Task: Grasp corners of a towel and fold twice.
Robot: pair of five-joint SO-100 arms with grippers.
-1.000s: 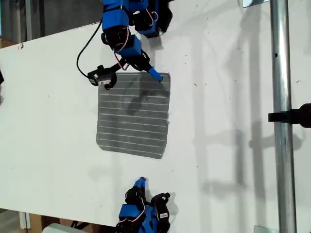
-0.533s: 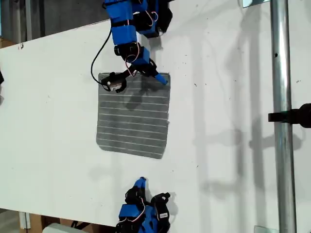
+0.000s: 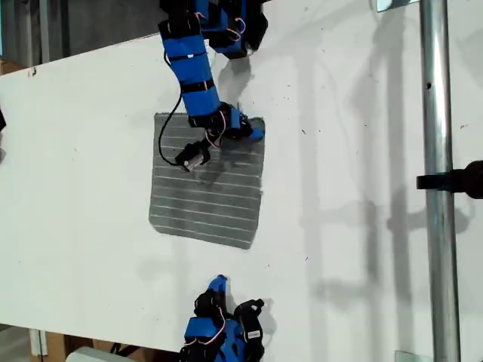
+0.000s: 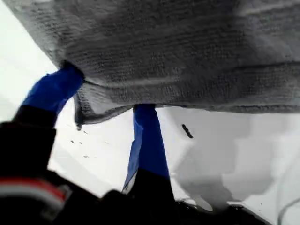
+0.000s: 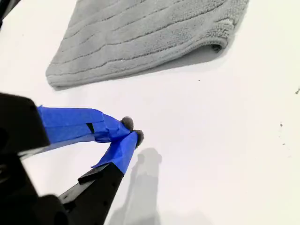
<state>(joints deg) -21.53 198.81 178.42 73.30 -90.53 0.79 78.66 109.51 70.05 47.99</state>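
My first gripper (image 4: 105, 101) fingers apart, straddling towel (image 3: 207, 185) far corner (image 4: 82, 110). My second gripper (image 5: 129, 133) fingers closed, holding nothing, near worktop (image 3: 355, 151) edge.

**Three cameras, one cloth**

From overhead, our exterior view takes in part of the white table (image 3: 362, 226). Our first wrist view presses close against the towel (image 4: 187, 56); our second wrist view looks at it low across the tabletop from farther back. All three share the towel.

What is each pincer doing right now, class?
First pincer: open, tips at the towel edge, one under the cloth.
Second pincer: shut, empty, apart from the towel.
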